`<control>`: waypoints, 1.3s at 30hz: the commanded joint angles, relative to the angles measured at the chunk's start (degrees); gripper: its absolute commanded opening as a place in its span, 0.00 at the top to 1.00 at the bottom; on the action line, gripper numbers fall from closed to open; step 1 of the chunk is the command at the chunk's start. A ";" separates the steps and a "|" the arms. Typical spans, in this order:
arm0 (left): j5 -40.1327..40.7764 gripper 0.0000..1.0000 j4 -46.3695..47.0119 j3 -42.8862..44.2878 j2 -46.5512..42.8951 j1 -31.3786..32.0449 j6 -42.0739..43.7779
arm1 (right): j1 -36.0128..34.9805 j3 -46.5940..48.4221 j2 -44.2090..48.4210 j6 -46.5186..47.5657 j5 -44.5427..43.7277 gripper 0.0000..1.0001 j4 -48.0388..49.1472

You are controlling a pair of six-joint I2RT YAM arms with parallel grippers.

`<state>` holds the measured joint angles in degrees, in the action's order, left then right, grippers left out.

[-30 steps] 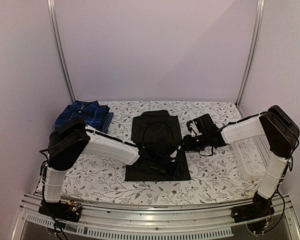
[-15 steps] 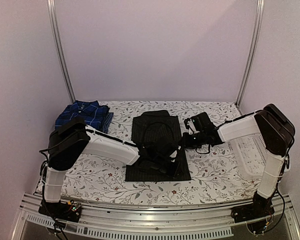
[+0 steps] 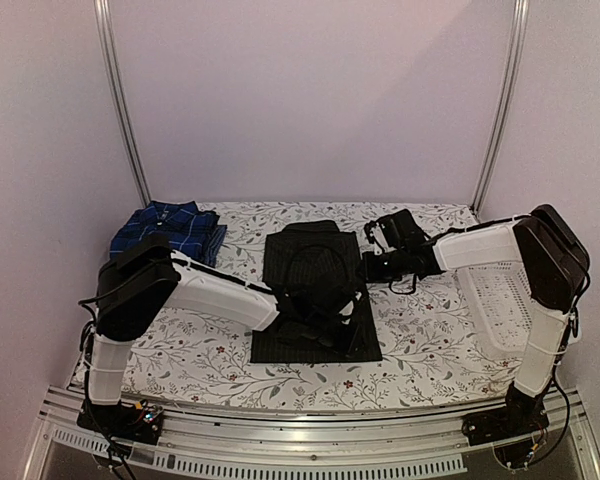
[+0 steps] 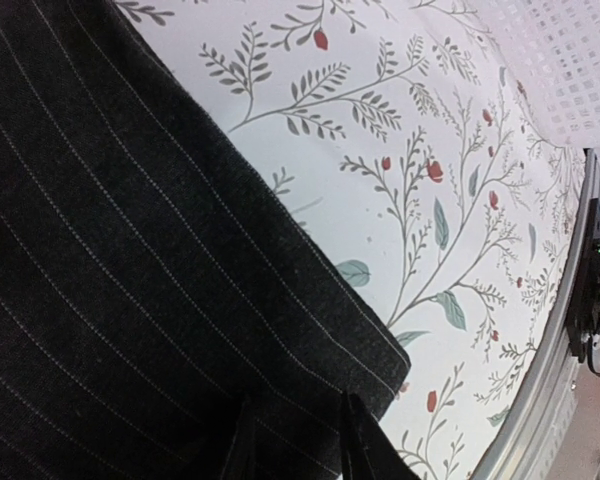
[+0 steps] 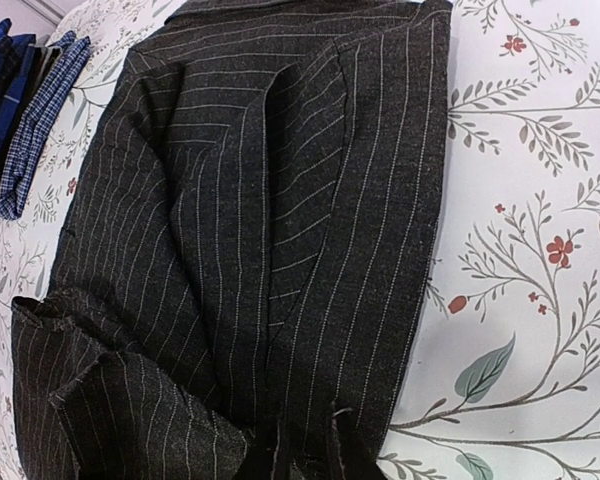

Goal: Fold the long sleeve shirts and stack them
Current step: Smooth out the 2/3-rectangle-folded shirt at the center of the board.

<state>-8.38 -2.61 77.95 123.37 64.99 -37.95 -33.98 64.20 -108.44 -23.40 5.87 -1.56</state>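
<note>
A black pinstripe long sleeve shirt (image 3: 315,285) lies partly folded in the middle of the table, filling most of the right wrist view (image 5: 280,200). My left gripper (image 4: 302,445) is low over its near right corner (image 4: 130,280), with the jaws partly open over flat cloth. My right gripper (image 5: 302,455) is shut on the shirt's right edge and shows in the top view (image 3: 367,268). A blue plaid shirt (image 3: 170,232) lies folded at the back left, with its edge also in the right wrist view (image 5: 25,110).
A white mesh basket (image 3: 500,295) stands at the right side of the table, under the right arm. The floral tablecloth (image 3: 420,340) runs to a metal rail (image 4: 555,350) along the near edge.
My right gripper has closed on the shirt's right edge and moved a little toward the back of the table. The left arm has stayed still.
</note>
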 commanded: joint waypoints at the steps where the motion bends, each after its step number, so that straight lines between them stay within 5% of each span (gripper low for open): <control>1: -0.73 0.69 -4.65 0.24 -0.28 0.27 0.07 | 0.49 2.42 0.61 2.20 -2.09 0.84 -4.82; 12: 6.82 0.62 -11.21 0.79 -15.45 -5.72 -3.94 | -0.60 -0.99 10.32 -0.56 2.78 0.66 -8.15; 21: 8.82 0.63 -17.31 0.85 -15.02 -12.43 -3.68 | -6.80 -2.70 10.76 -6.31 8.58 0.72 -4.81; 39: 10.61 0.60 -24.31 6.12 -5.94 -10.41 -1.86 | -7.02 -2.80 4.45 -13.57 14.70 0.79 2.90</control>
<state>1.02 -25.26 82.32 115.33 53.25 -40.84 -41.19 62.02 -102.63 -35.48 18.96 -2.09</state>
